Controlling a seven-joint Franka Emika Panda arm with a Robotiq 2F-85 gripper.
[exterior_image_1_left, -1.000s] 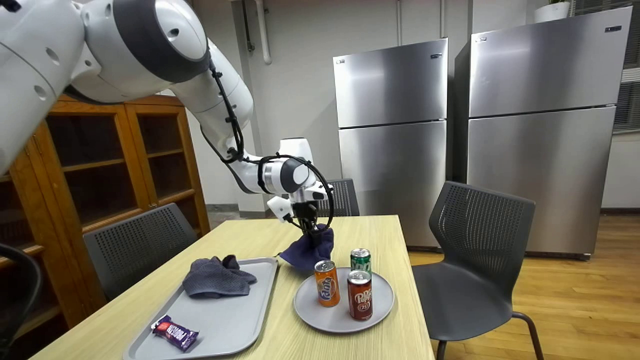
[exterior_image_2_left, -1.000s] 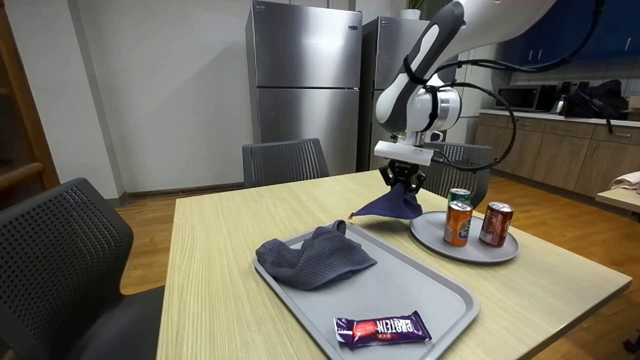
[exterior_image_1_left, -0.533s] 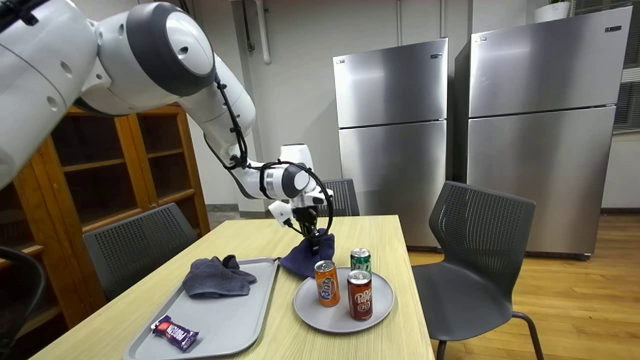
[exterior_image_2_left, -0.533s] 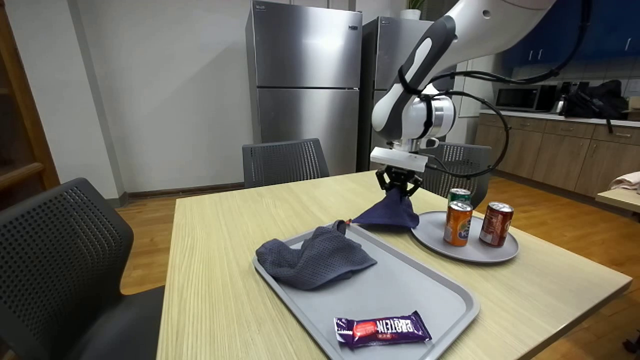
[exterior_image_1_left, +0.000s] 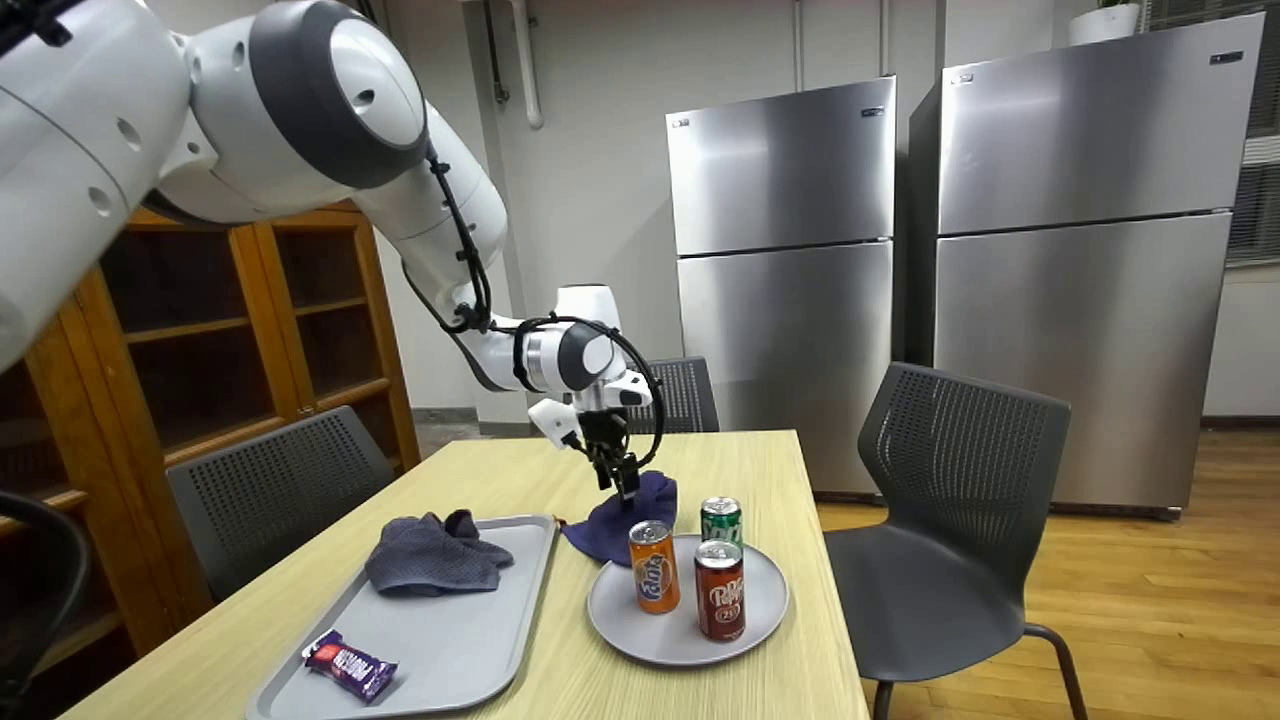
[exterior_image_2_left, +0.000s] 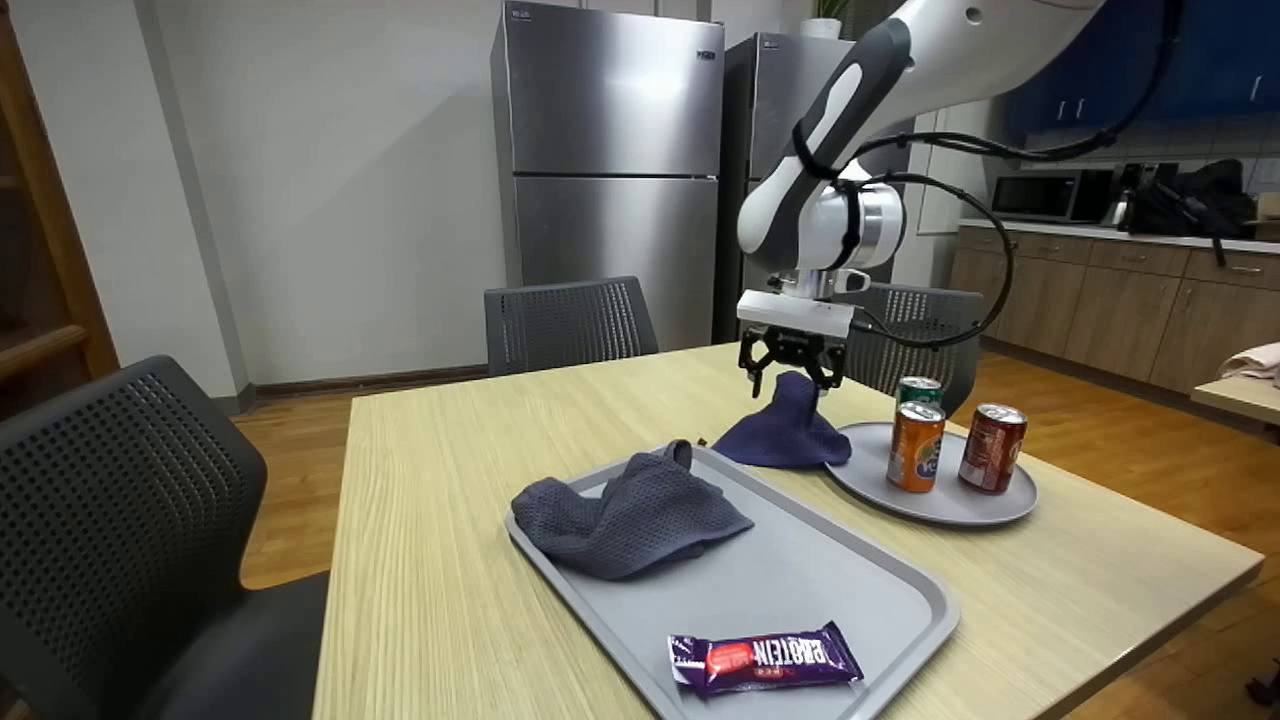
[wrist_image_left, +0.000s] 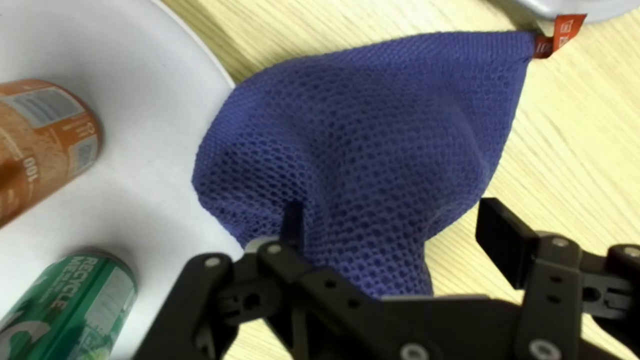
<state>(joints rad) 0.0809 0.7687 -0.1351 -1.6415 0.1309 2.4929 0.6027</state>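
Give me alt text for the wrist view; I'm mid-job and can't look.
The open gripper straddles a fold of a navy waffle-weave cloth that overlaps a gray plate. On the plate, at left, stand an orange drink can and a green drink can.

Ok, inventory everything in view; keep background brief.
Wood-grained table: 1, pale, foreground
Rectangular tray: 1, grey, on table
Round plate: 1, grey, on table
Crumpled knit cloth: 1, navy, between tray and plate
Textured cloth: 1, dark grey, on tray
Wrapped protein bar: 1, purple, on tray
Upright soda cans: 3, orange, green, dark red, on plate
Mesh-backed chairs: at least 3, grey, around table
Metal refrigerators: 2, silver, background
Glazed wooden cabinet: 1, brown, background
Jointed arm: 1, white-grey, over table
Two-finger gripper: 1, black, open at navy cloth
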